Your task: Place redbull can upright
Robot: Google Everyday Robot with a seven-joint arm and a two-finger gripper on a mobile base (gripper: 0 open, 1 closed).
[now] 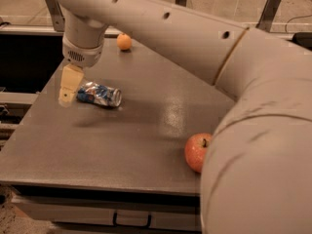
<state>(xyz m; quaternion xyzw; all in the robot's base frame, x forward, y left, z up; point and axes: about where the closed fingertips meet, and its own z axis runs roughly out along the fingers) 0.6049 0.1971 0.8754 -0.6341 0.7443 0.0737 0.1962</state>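
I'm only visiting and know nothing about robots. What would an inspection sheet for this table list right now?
Surface: grey table, flat, slight sheen.
Job's things: redbull can lying on its side, dented, toward the left.
Clutter: red apple front right, partly behind the arm; orange at the back.
Grippers: pincer low, close beside the can's left end.
Cables: a thin dark one on the floor, back right.
Surroundings: metal posts behind the table.
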